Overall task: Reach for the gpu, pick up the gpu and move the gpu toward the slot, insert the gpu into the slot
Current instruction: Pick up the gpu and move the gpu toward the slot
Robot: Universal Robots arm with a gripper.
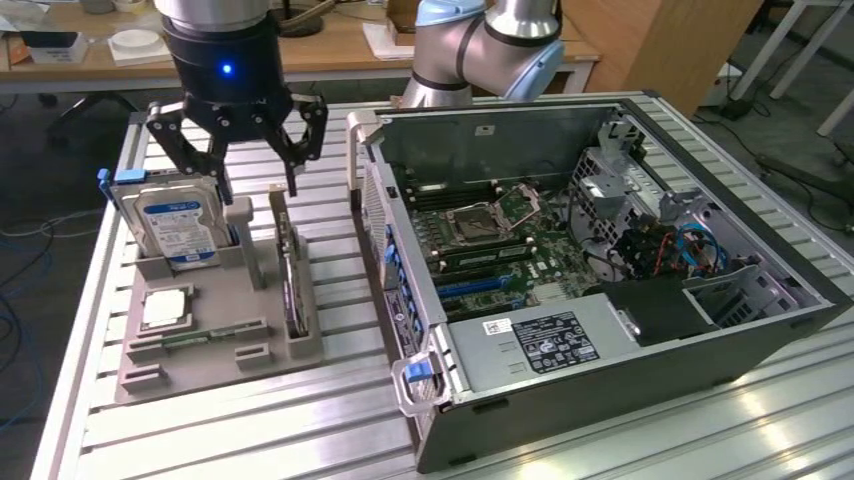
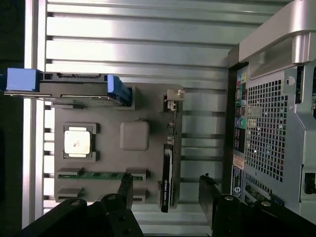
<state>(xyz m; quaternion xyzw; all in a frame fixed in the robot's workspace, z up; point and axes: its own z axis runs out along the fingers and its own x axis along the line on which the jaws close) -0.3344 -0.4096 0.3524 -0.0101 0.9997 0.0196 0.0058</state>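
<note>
While spread, tool seemingly over gpu

Site: a robotics lab, as I read it from my console. Evidence, item by item:
- desk of ribbed aluminium profile
- grey-and-blue jointed robot arm behind it
- gripper with black linked jaws
- tower computer case, side open, motherboard exposed
- grey moulded fixture seating loose computer parts, a hard drive among them
- wooden worktables beyond
- cables lying on the floor
</note>
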